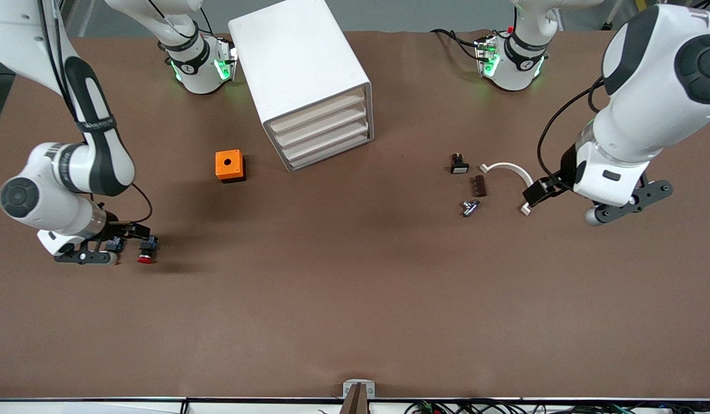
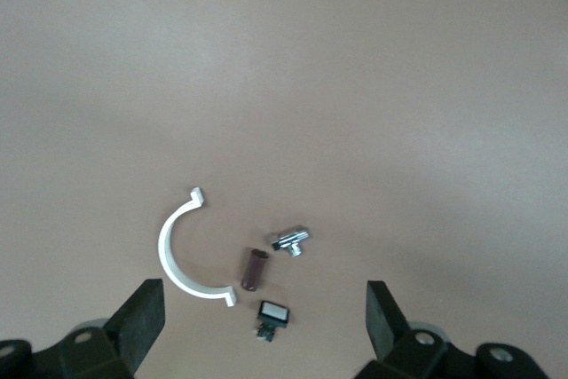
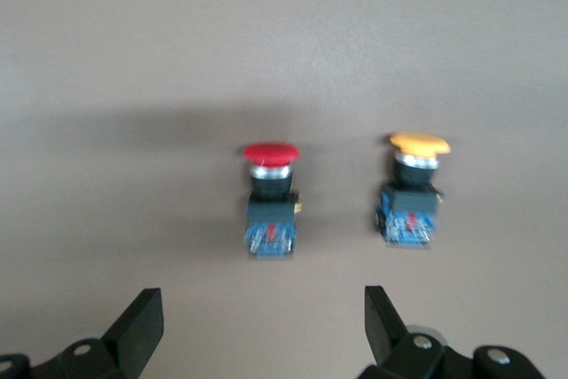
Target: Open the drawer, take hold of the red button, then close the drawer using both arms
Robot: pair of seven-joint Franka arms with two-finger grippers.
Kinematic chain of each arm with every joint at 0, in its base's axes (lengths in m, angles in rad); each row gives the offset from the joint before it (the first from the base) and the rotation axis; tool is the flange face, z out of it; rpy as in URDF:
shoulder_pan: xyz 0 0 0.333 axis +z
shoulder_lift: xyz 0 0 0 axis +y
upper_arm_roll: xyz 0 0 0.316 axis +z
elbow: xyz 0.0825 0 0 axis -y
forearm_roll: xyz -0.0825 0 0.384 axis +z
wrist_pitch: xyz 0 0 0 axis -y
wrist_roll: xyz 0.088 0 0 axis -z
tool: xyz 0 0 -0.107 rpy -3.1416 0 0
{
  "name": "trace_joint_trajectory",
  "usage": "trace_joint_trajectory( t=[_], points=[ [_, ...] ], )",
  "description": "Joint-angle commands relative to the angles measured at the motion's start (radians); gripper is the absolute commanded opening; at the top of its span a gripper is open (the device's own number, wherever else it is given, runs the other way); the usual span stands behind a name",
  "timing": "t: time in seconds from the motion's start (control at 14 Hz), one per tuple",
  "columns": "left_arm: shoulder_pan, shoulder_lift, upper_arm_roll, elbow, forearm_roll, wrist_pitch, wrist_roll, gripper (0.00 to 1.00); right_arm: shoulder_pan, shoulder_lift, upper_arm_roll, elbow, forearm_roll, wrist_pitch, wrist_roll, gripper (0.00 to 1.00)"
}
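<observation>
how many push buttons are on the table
2: the red button and the yellow button lie side by side under the open right claw, at the right arm's end of the table.

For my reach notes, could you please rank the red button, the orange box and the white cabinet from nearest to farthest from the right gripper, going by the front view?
Measured from the right gripper:
1. Red button, on the table just beside the gripper.
2. Orange box, farther from the front camera, toward the cabinet.
3. White cabinet, farthest, between the arm bases.

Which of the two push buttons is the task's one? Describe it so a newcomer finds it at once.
Start at the right gripper, open, low over the right arm's end of the table. Two alike buttons lie under it; the button wanted has a red cap, its neighbour an orange-yellow one.
</observation>
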Motion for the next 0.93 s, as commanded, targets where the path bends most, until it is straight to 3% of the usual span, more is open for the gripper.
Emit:
trace_joint_trajectory(
  t=[0.0,0.36,0.86],
  points=[
    [0.033,-0.047,-0.009,-0.020,0.014,-0.026,0.071,1.00,0.019,-0.091,0.009,0.114,0.024,-0.262,0.060,1.00],
    [0.078,-0.081,-0.011,-0.020,0.013,-0.062,0.153,1.00,0.073,-0.204,0.011,0.325,0.024,-0.573,0.079,1.00],
    [0.155,-0.102,-0.011,0.016,-0.001,-0.112,0.308,1.00,0.082,-0.229,-0.002,0.340,0.053,-0.571,0.069,1.00]
  ],
)
